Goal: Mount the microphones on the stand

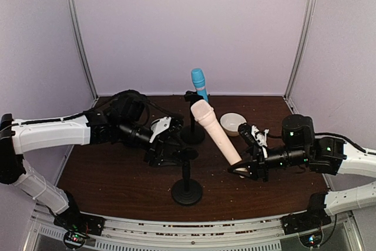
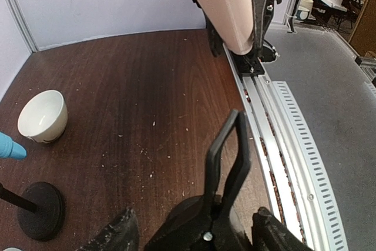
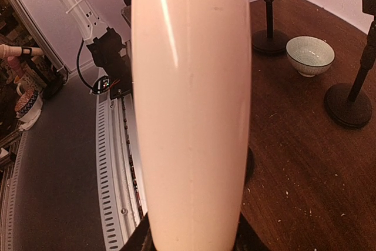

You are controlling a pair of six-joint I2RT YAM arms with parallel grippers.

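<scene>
My right gripper (image 1: 242, 168) is shut on the lower end of the cream microphone (image 1: 214, 133), which slants up and to the left over the near stand (image 1: 187, 191). That microphone (image 3: 191, 104) fills the right wrist view, hiding most of the right gripper (image 3: 191, 245). My left gripper (image 1: 173, 148) is at the near stand's top. In the left wrist view the stand's black clip (image 2: 226, 157) rises between the jaws of the left gripper (image 2: 197, 230), which straddle its base with a sliver of table showing on the left. The light blue microphone (image 1: 198, 82) sits upright in the back stand (image 1: 192, 134).
A white bowl (image 1: 233, 123) sits right of the back stand, close to my right wrist. The right wrist view shows two more stand bases (image 3: 349, 107) (image 3: 269, 39) and a bowl (image 3: 310, 55). The metal rail (image 2: 282, 139) runs along the table's near edge.
</scene>
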